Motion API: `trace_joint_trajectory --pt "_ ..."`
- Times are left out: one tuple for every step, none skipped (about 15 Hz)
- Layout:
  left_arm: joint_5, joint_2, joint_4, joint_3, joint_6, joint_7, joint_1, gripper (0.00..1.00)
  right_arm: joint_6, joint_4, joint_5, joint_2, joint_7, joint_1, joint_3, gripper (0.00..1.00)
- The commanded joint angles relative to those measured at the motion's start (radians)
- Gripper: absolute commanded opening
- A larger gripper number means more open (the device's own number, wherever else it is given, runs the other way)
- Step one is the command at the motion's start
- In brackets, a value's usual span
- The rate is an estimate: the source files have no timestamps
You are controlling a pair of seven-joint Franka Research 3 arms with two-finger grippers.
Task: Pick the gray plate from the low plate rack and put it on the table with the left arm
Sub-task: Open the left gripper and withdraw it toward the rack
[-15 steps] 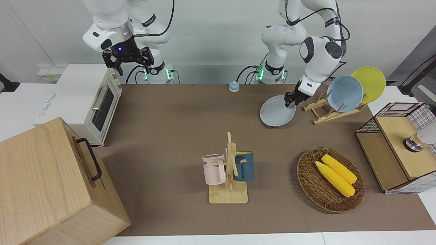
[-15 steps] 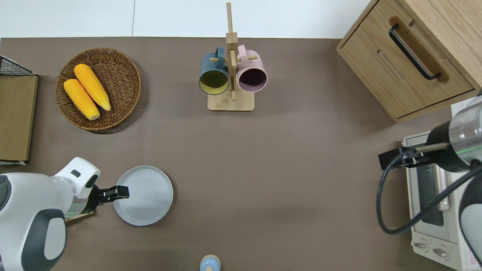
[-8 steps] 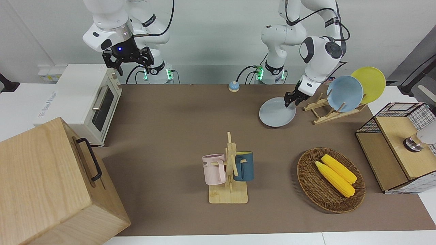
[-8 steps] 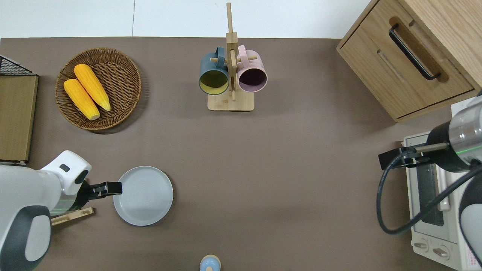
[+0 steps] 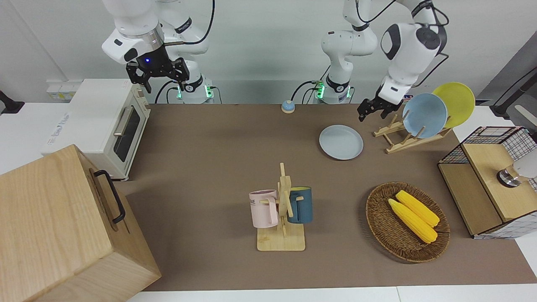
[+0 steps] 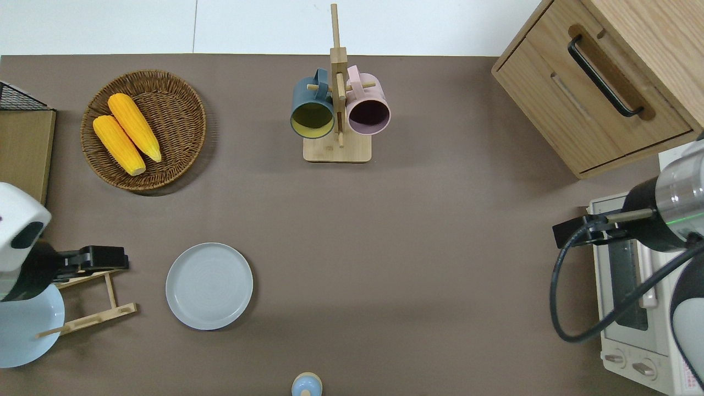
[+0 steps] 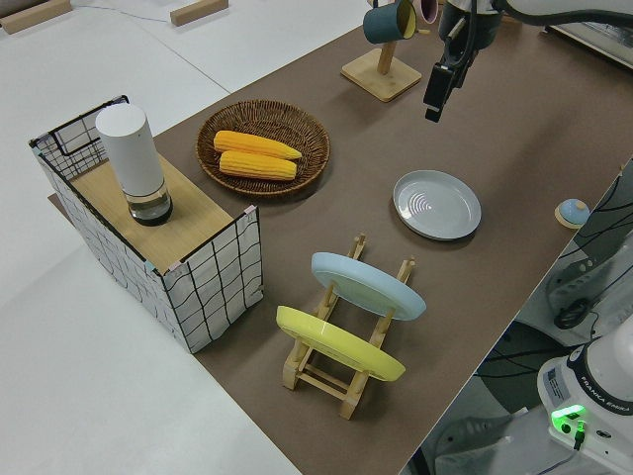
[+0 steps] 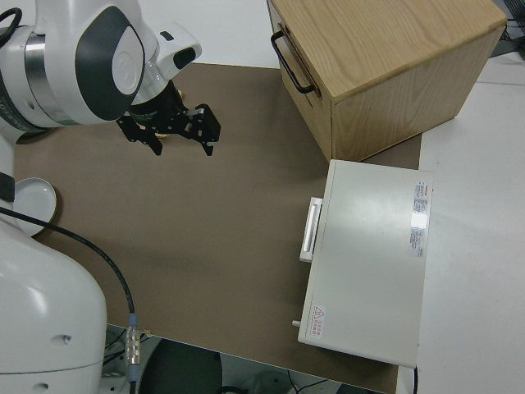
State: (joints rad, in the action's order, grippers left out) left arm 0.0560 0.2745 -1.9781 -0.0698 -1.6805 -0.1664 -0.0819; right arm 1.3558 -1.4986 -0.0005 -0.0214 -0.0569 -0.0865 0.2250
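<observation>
Now gray plate (image 6: 209, 286) flat on table (image 6: 385, 247), apart from left tool (image 6: 113, 258).

Left gripper (image 5: 370, 110) raised, empty, jaws apart — right arm (image 5: 138, 37) parked
</observation>
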Motion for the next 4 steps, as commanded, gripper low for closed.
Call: trace_joint_trajectory --pt "-0.091 -0.043 0.131 0.004 0.071 -0.015 -0.007 1.00 -0.015 0.006 0.004 -0.005 0.003 -0.013 0.007 0.987" --pt "-0.117 -0.043 0.142 0.011 0.077 -0.016 -0.010 1.00 -0.015 0.006 0.004 -0.005 0.003 -0.015 0.007 0.990" --pt "-0.123 -0.041 0.151 0.016 0.079 -0.022 -0.012 1.00 -0.015 0.006 0.004 -0.005 0.003 -0.015 0.007 0.987" --pt "-0.116 -0.037 0.157 0.015 0.082 -0.036 -0.010 1.00 -0.015 0.006 0.004 -0.005 0.003 -0.013 0.007 0.987"
